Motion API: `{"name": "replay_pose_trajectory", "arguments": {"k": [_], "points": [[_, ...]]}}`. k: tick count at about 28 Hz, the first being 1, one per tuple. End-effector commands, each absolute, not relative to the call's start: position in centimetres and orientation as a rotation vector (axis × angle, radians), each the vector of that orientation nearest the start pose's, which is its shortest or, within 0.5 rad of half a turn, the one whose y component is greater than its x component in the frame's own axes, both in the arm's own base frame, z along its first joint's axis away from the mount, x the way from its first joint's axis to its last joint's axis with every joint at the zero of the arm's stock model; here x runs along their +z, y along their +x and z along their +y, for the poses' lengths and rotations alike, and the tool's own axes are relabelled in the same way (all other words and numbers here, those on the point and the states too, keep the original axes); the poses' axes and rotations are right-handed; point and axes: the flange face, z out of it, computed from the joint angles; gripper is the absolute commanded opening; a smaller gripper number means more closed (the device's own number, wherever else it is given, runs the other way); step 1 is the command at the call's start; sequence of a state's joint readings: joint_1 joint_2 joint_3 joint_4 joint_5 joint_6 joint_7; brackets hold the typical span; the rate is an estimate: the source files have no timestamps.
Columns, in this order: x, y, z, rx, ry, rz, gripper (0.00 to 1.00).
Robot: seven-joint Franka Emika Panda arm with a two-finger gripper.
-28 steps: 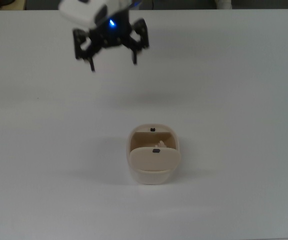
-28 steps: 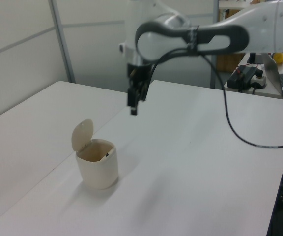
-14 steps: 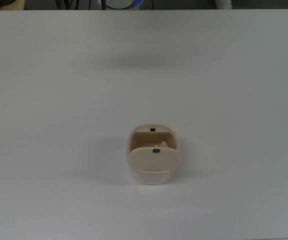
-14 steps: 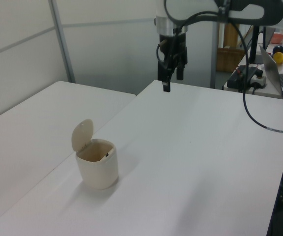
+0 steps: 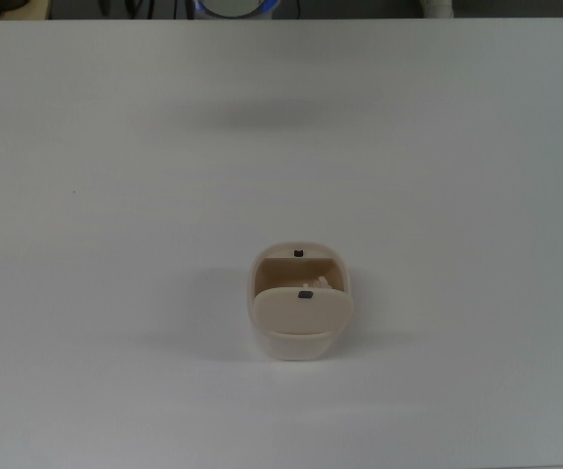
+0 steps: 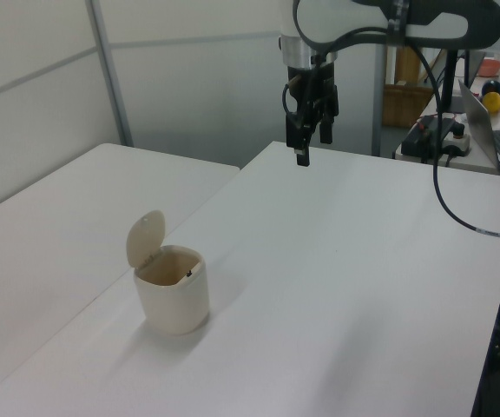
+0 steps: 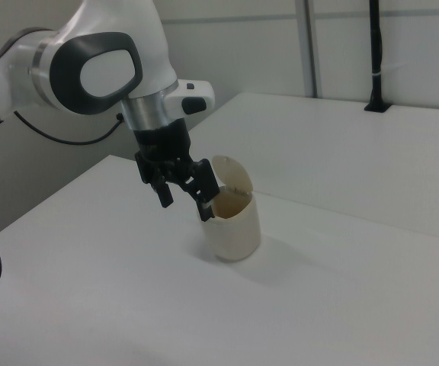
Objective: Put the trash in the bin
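The big white counter (image 5: 115, 195) holds the bin (image 5: 300, 337), lid flipped up. The arm (image 6: 380, 22) hangs high above the counter, well away from the bin, its jaws spread and empty. The trash (image 5: 315, 283) sits inside the bin.

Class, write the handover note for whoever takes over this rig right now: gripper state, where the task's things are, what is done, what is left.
Gripper: open, holding nothing, raised high above the table and well away from the bin.
Bin: upright on the table, lid flap tipped up, opening exposed.
Trash: a pale wad shows inside the bin in the top view, just behind the flap.
Done: the trash appears to be in the bin.
Left: probably nothing beyond parking the arm; confirm nothing else lies on the table.
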State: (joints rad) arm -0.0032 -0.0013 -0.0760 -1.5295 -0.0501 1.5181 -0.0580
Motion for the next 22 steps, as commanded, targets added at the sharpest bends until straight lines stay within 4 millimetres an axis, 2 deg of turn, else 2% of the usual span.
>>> {"name": "replay_pose_trajectory", "arguments": {"k": [1,22], "points": [[63.88,54.42,-4.54,0.026,-3.215,0.042,1.00],[63.96,54.68,-4.48,-0.003,-3.164,0.057,1.00]]}}
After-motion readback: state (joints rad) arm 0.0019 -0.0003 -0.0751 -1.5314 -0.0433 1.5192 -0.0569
